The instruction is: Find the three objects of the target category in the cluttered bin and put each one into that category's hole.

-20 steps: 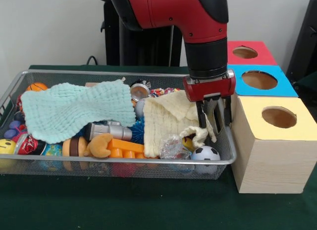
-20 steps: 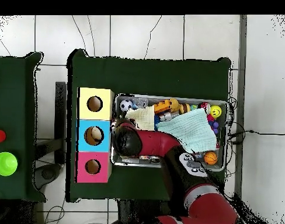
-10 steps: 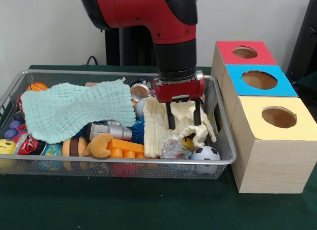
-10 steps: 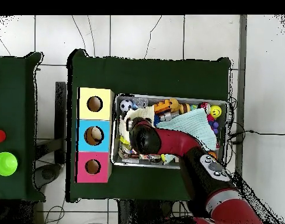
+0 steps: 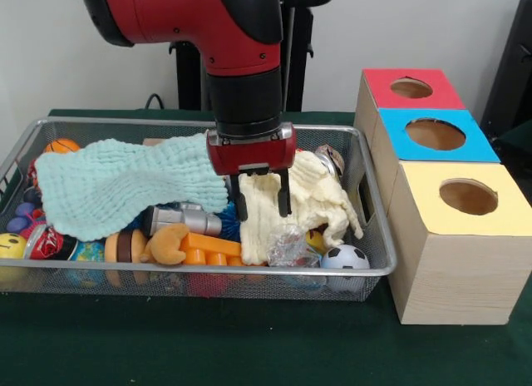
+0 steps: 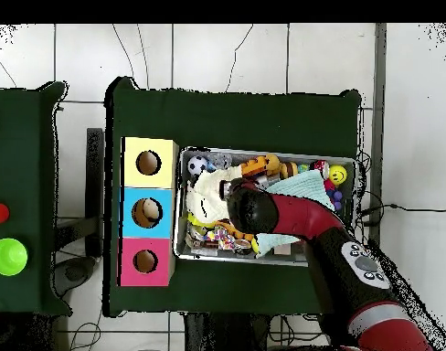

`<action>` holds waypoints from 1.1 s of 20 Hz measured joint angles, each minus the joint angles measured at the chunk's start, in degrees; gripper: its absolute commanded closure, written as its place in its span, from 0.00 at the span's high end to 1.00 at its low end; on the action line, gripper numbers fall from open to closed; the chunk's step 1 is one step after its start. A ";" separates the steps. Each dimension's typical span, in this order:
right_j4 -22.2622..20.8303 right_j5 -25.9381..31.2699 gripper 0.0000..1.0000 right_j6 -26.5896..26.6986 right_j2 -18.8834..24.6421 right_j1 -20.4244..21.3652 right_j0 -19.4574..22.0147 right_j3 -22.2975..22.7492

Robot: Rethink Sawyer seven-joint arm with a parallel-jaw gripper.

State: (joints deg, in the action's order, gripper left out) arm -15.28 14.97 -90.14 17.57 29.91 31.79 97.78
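- From my remote station I saw the pincer (image 5: 259,196) hanging over the middle of the wire bin (image 5: 378,236), its two dark fingers (image 5: 241,201) spread apart with nothing between them.
- The fingertips sat at the left edge of the yellow cloth (image 5: 303,199); I could not tell whether they touched it.
- The mint cloth (image 5: 125,182) lay draped over the bin's left half, just beside the pincer in the front view.
- Along the near rim I made out a soccer ball (image 5: 344,257), a crumpled clear wrapper (image 5: 287,246), an orange brick (image 5: 209,246) and a silver cylinder (image 5: 179,218).
- Three wooden boxes stood right of the bin on the green bench (image 5: 249,344): the yellow box (image 5: 461,236) nearest the camera, the blue box (image 5: 436,136) behind it, the red box (image 5: 407,88) farthest back, each with a round hole on top.
- The overhead view showed the arm (image 6: 300,219) reaching across the bin.
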 measured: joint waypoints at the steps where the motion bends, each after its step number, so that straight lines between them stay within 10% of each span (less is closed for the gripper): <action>1: -0.19 0.06 1.00 0.00 0.12 -0.01 0.11 -0.27; 22: -3.35 -4.48 1.00 0.00 0.72 1.36 0.21 7.11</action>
State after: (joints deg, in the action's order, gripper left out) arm -18.63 10.49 -90.14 18.29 31.28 32.00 104.88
